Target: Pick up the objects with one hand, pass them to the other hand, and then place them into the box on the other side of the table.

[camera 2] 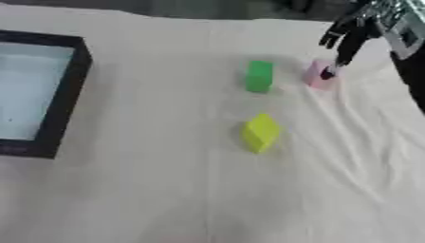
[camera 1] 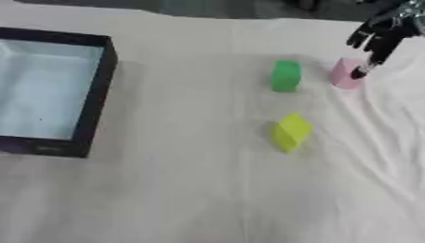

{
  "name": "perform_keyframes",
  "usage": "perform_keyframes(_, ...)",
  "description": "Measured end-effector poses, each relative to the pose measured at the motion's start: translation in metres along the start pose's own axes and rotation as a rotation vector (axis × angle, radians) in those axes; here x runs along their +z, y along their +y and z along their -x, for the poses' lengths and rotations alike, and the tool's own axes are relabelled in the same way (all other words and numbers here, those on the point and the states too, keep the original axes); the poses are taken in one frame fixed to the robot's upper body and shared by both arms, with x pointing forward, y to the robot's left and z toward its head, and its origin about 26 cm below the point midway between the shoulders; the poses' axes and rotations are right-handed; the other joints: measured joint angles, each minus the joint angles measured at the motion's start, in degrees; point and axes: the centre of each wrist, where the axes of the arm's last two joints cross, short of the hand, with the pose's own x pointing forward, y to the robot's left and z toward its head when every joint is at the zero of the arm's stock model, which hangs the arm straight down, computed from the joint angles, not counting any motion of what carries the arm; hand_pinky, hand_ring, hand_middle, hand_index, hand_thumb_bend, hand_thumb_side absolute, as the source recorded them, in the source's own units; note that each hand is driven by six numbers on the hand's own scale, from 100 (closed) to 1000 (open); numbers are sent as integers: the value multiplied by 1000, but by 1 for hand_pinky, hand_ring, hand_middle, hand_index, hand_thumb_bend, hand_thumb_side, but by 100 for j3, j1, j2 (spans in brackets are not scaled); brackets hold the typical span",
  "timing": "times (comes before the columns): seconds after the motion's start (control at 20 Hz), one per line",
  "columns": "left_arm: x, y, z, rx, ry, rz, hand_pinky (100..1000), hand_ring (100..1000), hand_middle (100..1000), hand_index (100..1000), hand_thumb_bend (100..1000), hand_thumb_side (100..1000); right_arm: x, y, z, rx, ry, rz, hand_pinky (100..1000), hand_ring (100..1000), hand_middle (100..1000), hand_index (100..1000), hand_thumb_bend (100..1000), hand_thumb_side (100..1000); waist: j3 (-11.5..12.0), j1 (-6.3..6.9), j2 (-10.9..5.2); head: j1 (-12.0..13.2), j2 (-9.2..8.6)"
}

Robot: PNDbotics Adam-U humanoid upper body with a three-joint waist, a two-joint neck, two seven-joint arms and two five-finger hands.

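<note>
Left eye view: right robot hand [camera 1: 380,35], fingers apart, one tip over pink block [camera 1: 345,73] w/o a grip, could tip it over.

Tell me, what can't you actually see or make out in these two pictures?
- Box: its left part is cut off by both views' left edge.
- Right hand: blurred; whether its fingertip touches the pink block is unclear in both views.
- Right arm: cut off at the top right corner.
- Left hand: in neither view.
</note>
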Motion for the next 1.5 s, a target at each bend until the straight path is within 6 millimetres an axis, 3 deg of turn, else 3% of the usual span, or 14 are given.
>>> perform_keyframes(1.5,-1,-2,-2,11,-2,6,742,763,748,870,277,698,-18,7,2,44,141,48,969,962,946,937,517,100,72,1,67,-59,-77)
